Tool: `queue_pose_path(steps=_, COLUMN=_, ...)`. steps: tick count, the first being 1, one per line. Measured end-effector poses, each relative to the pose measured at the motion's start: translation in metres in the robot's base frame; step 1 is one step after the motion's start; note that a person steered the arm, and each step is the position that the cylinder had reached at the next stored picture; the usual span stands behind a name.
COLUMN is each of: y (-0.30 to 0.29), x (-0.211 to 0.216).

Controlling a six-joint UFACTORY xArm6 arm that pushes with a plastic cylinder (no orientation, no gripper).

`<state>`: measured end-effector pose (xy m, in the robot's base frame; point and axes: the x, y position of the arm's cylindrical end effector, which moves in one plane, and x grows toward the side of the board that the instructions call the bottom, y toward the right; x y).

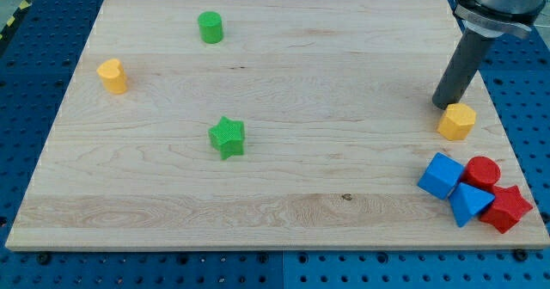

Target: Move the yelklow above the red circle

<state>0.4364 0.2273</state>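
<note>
A yellow hexagon block (457,121) lies near the board's right edge, above and a little left of the red circle (483,172). My tip (446,105) rests on the board touching the hexagon's upper left side. The red circle sits in a cluster at the bottom right, between a blue cube (441,175), a blue triangle (469,204) and a red star (506,208). A second yellow block (112,76), heart-like, stands at the view's left.
A green cylinder (210,27) stands at the upper left and a green star (228,138) left of centre. The wooden board's right edge (491,100) runs close beside the yellow hexagon.
</note>
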Motion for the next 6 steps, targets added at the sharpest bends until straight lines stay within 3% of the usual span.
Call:
queue_pose_path(steps=1, y=0.005, x=0.027)
queue_pose_path(steps=6, y=-0.008, x=0.048)
